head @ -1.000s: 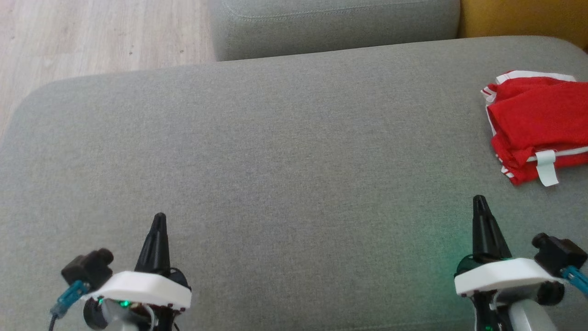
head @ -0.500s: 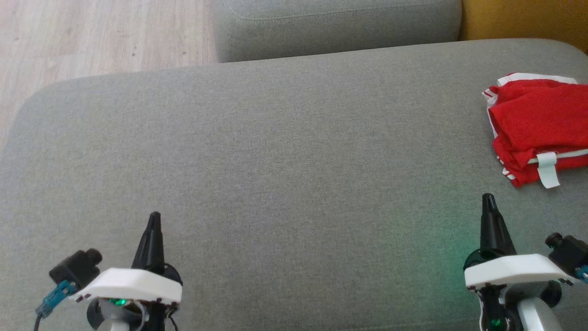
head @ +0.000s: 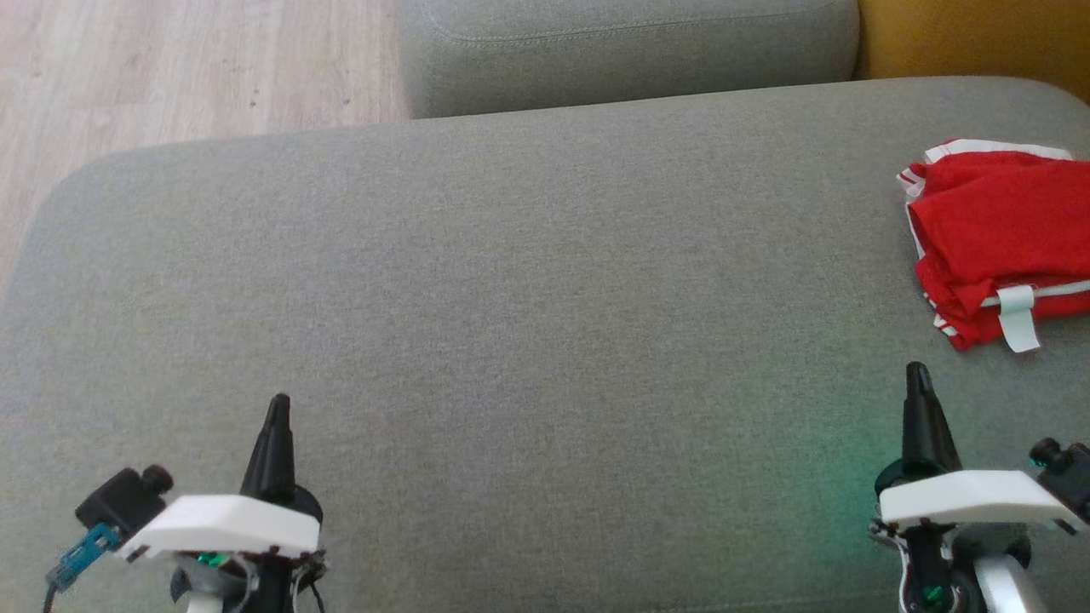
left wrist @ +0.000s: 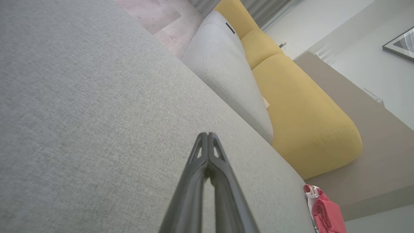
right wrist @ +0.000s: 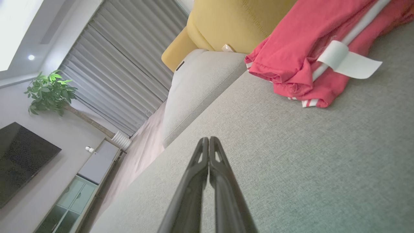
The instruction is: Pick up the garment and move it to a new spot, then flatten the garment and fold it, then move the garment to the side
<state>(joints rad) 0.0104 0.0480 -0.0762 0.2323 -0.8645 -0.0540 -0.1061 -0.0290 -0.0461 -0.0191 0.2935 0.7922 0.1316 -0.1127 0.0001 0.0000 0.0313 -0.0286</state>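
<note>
Grey seat cushion point(head: 511, 281) spans most of the head view. Wood floor point(head: 170, 68) shows at the far left. A second grey cushion point(head: 630, 42) butts against the far edge, with a yellow cushion point(head: 962, 34) beside it on the right. Garment point(head: 988, 221) is red with white stripe trim, bunched in a loose folded heap at the far right of the seat cushion and partly cut off by the frame edge. White tag point(head: 1018, 317) sticks out of its near side and lies on the grey fabric. Left claw point(head: 278, 402) sits at lower left over the cushion, clenched tip to tip with nothing gripped; can't tell whether the tips touch the fabric. Right claw point(head: 916, 372) sits at lower right, also clenched and empty, near the garment but apart from it, tips pointing just left of the heap's near corner. Left wrist view has the fingers pressed together and the garment small at lower right, well apart. Right wrist view has the closed fingers over grey fabric, with the garment and tag at upper right and the striped hem at the near corner. Background in that view is grey curtains point(right wrist: 123, 64), a potted plant point(right wrist: 48, 90) and a dark TV point(right wrist: 19, 158) on the wall. Green glow tints the cushion beside the right wrist.
</note>
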